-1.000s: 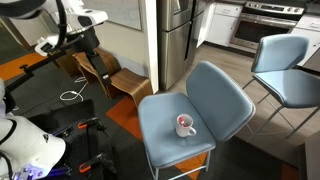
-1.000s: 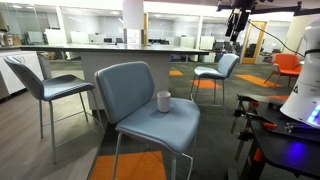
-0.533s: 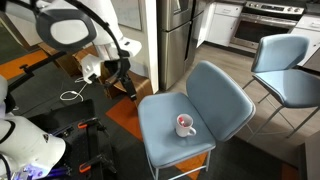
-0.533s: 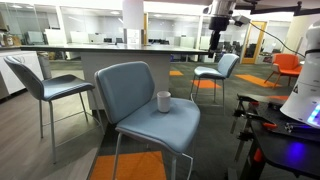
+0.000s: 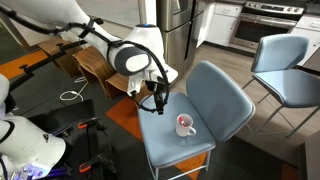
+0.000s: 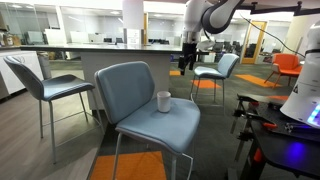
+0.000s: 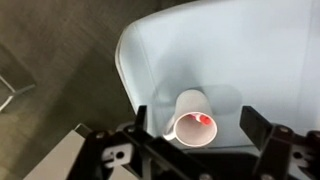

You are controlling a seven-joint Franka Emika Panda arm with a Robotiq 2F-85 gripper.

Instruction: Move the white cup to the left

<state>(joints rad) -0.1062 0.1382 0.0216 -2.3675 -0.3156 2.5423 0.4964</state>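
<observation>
The white cup (image 5: pixel 185 125) stands upright on the blue-grey chair seat (image 5: pixel 165 140), a small red-and-white object showing inside it. It also shows in an exterior view (image 6: pixel 164 101) and in the wrist view (image 7: pixel 194 118). My gripper (image 5: pixel 157 100) hangs above the seat, beside and above the cup, apart from it. In an exterior view it (image 6: pixel 184 65) is well above the chair. In the wrist view the two fingers (image 7: pixel 196 125) are spread wide with the cup seen between them, far below. The gripper is open and empty.
A second blue-grey chair (image 5: pixel 290 70) stands behind. A steel fridge (image 5: pixel 178 35) and a wooden stool (image 5: pixel 128 82) are near. Black equipment and a white robot base (image 5: pixel 28 150) sit in front. More chairs (image 6: pixel 45 85) and a counter (image 6: pixel 100 48) stand in the office.
The arm has swung from the far side toward the chair and lowered. The gripper now hangs over the seat near the cup. The cup has not moved.
</observation>
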